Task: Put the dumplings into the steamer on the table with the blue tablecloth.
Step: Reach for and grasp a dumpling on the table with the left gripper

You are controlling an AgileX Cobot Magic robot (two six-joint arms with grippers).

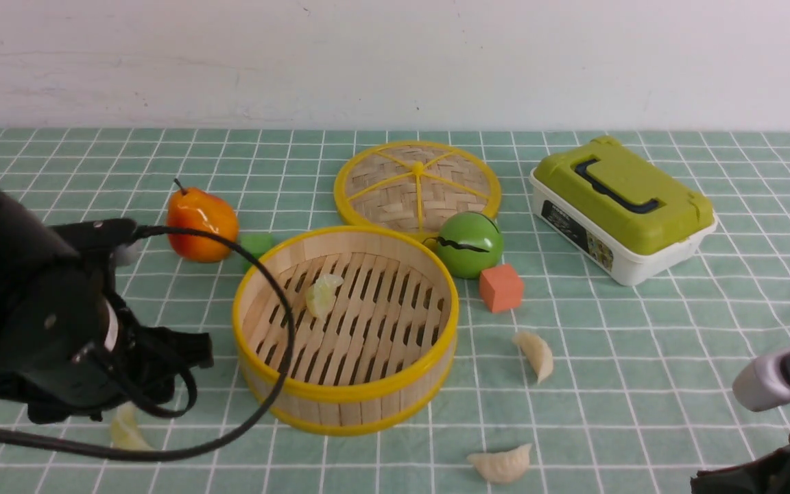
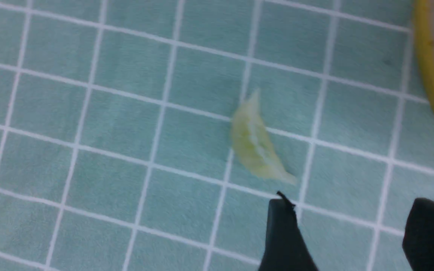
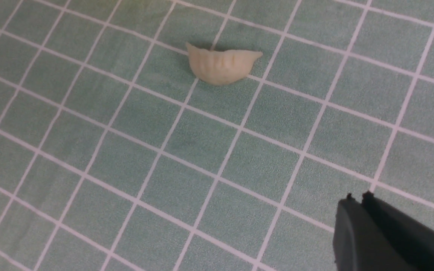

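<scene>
The steamer [image 1: 345, 401] stands mid-table on the blue tablecloth [image 1: 642, 357] with one yellow-green dumpling [image 1: 322, 293] inside. A second yellow-green dumpling [image 1: 125, 429] lies left of it, just below my left arm; the left wrist view shows this dumpling [image 2: 256, 143] a little ahead of my left gripper [image 2: 352, 210], which is open and empty. Two creamy white dumplings lie right of the steamer: one [image 1: 535, 355] further back, one [image 1: 503, 464] near the front. The right wrist view shows a white dumpling [image 3: 220, 66] well ahead of my right gripper [image 3: 358, 197], which is shut and empty.
The flat woven lid [image 1: 417, 184] lies behind the steamer. A green ball toy [image 1: 469, 243], an orange cube [image 1: 501, 287], a green cube [image 1: 256, 243] and an orange pear [image 1: 201, 217] stand around it. A green-lidded box [image 1: 621, 206] sits at the back right. The steamer's rim [image 2: 433, 75] shows in the left wrist view.
</scene>
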